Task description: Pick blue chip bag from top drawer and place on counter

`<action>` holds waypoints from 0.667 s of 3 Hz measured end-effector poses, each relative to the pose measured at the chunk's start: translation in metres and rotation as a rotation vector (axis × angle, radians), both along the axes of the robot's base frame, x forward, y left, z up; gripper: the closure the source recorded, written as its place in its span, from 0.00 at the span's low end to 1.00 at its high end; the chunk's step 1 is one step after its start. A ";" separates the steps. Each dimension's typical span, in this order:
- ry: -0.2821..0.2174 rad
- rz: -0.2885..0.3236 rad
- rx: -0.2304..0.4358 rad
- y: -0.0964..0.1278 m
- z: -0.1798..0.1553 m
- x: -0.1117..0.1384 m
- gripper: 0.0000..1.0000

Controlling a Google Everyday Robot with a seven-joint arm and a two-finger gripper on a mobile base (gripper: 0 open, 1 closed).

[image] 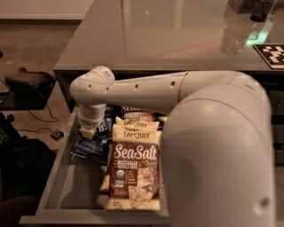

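The top drawer [57,178] stands open below the counter [155,35]. The blue chip bag [92,149], dark blue with white VINEGAR lettering, is at the drawer's left side. My gripper [88,132] reaches down from the white arm and is shut on the bag's middle. The bag hangs slightly raised off the drawer floor and its upper part is hidden behind the gripper. My arm's large white body fills the right of the view and hides the drawer's right part.
A brown Sea Salt bag [133,170] and yellow Late July bags [135,132] lie right of the blue bag. A clear bottle [233,37], a dark container [261,9] and a checkered marker [271,54] sit at the counter's far right. Black gear [26,84] stands on the floor at left.
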State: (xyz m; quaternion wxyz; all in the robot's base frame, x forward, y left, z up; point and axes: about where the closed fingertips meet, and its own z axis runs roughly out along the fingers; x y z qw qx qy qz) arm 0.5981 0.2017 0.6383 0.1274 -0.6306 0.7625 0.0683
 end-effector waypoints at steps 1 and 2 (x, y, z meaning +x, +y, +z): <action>-0.154 0.005 0.021 -0.002 0.067 -0.010 1.00; -0.231 0.035 0.094 -0.002 0.134 -0.021 1.00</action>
